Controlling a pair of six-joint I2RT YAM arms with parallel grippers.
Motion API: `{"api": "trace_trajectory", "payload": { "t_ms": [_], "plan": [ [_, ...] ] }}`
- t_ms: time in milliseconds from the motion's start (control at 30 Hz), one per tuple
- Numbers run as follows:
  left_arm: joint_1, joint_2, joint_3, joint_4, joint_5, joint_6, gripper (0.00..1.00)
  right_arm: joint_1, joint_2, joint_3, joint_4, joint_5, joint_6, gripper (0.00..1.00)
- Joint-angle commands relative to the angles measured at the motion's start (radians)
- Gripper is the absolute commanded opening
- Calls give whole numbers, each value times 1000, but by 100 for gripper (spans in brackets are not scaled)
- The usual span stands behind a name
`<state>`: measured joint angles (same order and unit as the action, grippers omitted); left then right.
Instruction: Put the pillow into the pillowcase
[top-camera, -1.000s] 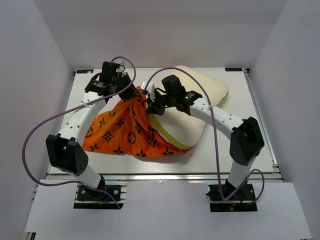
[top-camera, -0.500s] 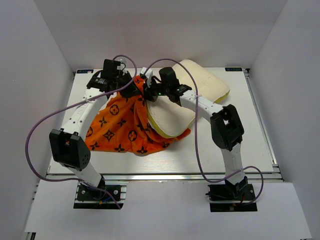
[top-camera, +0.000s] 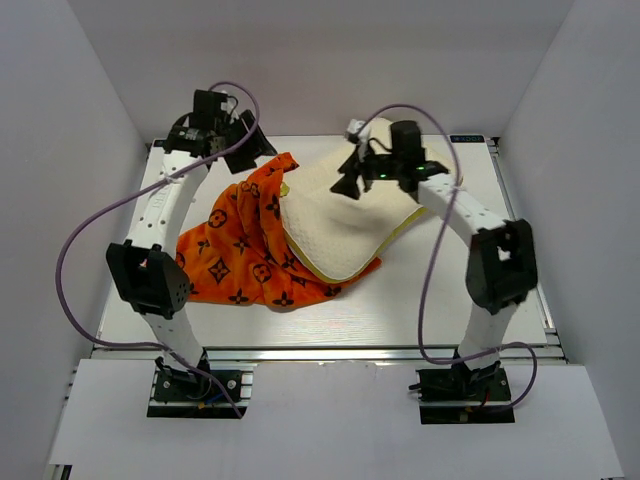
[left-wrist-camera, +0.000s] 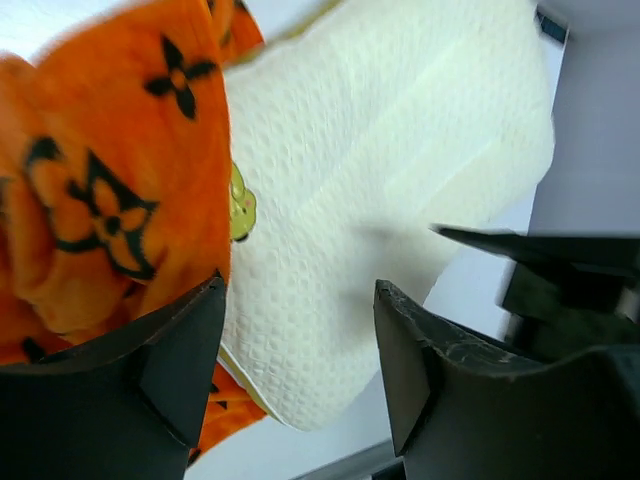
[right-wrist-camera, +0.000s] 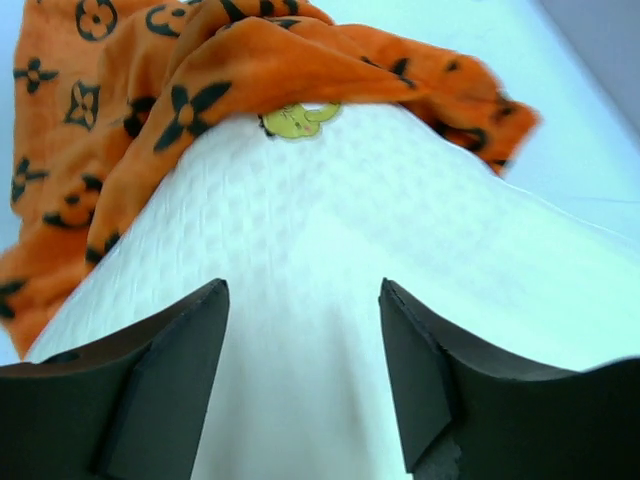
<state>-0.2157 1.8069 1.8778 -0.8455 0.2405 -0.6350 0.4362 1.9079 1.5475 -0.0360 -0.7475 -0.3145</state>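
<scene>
left gripper: raised over the far left of the table, above the top edge of the pillowcase; jaws apart, nothing between them. in the left wrist view both fingers are dark and spread wide, with cloth and pillow seen beyond the gap. right gripper: raised over the far part of the pillow, pointing toward the left; jaws apart, nothing clamped. in the right wrist view the pillow fills the gap between the spread fingers; whether they touch it cannot be told. pillow: cream, waffle-textured, yellow edging along the near rim. it lies across the middle of the table, its far end toward the back right corner, almost all of its upper face uncovered. pillowcase: orange with black flower marks, bunched in folds along the pillow's left side. an orange strip shows beneath the pillow's near corner, so part of the case lies under it; whether any of the pillow sits inside the opening cannot be told. tag: small, yellow-green, at the line where orange cloth meets the pillow, seen in both wrist views. cables: purple, one looping off each arm.
</scene>
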Motion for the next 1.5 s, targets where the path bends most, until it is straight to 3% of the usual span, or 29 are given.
{"api": "trace_trajectory", "payload": {
  "t_ms": [0,100,167,200,233,367,467,567,833,1000,1167,1267,1400,1467],
  "plan": [
    [15,-90,104,-125,-75,43,70,-56,-205,-47,-143,-128,-226,69],
    [-30,-223,-49,-136,-67,28,67,-57,-331,-166,-339,-125,-554,75],
    [-121,-340,-306,-130,-69,-17,64,-56,-446,-274,-433,-136,-740,85],
    [-122,-375,-307,-124,-64,-40,64,-56,-446,-306,-433,-136,-741,85],
    [-149,-406,-438,-112,-58,-66,64,-51,-490,-335,-441,-128,-753,87],
    [-293,-518,-674,-49,-84,-201,64,7,-550,-447,-404,-14,-703,89],
    [-321,-547,-767,11,-130,-252,65,56,-581,-550,-331,78,-658,89],
    [-320,-522,-798,51,-171,-252,66,114,-586,-636,-174,178,-606,89],
    [-321,-348,-798,226,-225,-250,66,157,-458,-596,-156,200,-574,89],
    [-323,-196,-720,183,-269,-221,65,159,-440,-575,-140,209,-543,89],
    [-324,-189,-736,174,-336,-218,62,159,-437,-580,-120,223,-526,89],
    [-324,-178,-756,203,-359,-218,57,159,-429,-576,-113,223,-512,89],
    [-324,-144,-761,238,-356,-221,41,160,-403,-560,-116,220,-506,89],
    [-326,-136,-767,252,-340,-221,28,164,-385,-550,-125,220,-515,90]
  ]
}}
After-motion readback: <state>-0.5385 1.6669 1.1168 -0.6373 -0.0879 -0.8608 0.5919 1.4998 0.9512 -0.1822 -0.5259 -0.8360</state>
